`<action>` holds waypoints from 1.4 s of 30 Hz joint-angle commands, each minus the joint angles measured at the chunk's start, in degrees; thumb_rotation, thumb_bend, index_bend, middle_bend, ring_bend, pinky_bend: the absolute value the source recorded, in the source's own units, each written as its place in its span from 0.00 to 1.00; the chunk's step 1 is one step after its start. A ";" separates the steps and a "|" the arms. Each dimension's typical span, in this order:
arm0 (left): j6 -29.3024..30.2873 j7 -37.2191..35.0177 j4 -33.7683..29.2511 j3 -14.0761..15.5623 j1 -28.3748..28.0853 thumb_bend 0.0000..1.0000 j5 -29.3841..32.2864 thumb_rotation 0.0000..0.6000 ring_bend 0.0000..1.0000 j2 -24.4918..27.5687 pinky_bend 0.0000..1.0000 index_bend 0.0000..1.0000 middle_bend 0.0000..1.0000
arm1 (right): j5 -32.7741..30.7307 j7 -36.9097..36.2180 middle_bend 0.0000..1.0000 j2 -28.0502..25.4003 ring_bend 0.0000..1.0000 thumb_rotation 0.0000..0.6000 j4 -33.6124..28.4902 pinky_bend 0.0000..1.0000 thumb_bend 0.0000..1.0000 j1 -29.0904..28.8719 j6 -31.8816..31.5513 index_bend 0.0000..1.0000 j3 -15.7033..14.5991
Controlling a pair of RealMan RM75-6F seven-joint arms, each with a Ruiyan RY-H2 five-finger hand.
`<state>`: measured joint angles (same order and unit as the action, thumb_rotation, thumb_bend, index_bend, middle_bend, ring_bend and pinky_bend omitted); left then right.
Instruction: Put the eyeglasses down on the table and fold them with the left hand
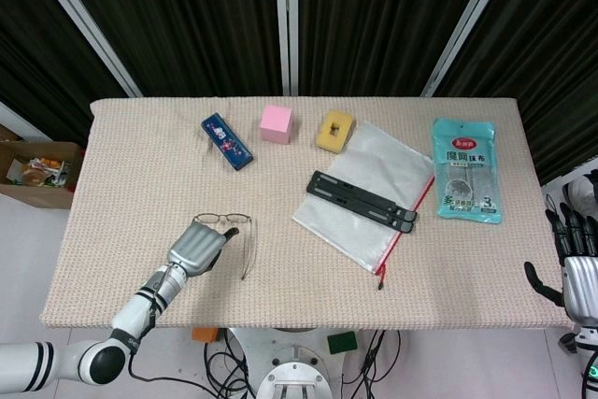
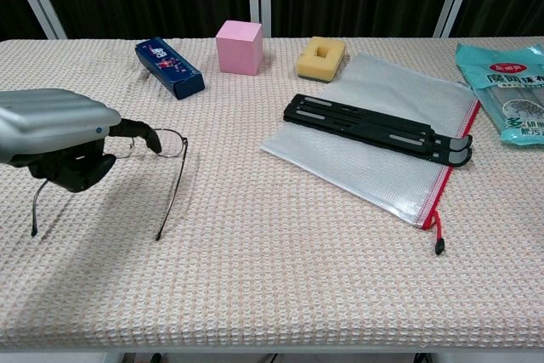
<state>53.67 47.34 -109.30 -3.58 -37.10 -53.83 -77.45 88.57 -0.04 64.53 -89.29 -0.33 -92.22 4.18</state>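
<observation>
Left hand point(image 2: 59, 138): holding the eyeglasses point(image 2: 166, 172) by the frame front, temples lying open on the table point(image 2: 272, 295)
Right hand point(image 1: 575, 263): hanging off the table edge, fingers spread, holding nothing

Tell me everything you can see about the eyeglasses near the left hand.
The eyeglasses have a thin, dark, wire-like frame with clear lenses. They are unfolded: both temples stretch out toward the table's near edge, one visible on each side of the left hand. They sit on the woven beige table cover, left of the mesh zip pouch. The left hand is over the lens front with its fingers at the frame; whether it grips the frame cannot be told.
</observation>
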 commanded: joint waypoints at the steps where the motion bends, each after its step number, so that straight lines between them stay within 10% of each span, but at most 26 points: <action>1: 0.74 0.37 -0.21 0.61 -0.92 0.70 1.25 1.00 0.93 -0.24 0.99 0.19 1.00 | -0.09 -0.43 0.00 -0.05 0.00 1.00 0.38 0.00 0.36 0.15 -0.09 0.00 -0.01; 42: -2.14 2.32 7.36 4.30 -16.32 0.72 25.20 1.00 0.99 1.18 1.00 0.19 1.00 | -1.88 -2.71 0.00 0.91 0.00 1.00 3.15 0.00 0.38 0.10 0.99 0.00 0.73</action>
<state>51.74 49.75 -102.06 0.63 -53.13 -28.91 -76.40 86.69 -2.75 65.43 -86.15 -0.22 -91.23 4.92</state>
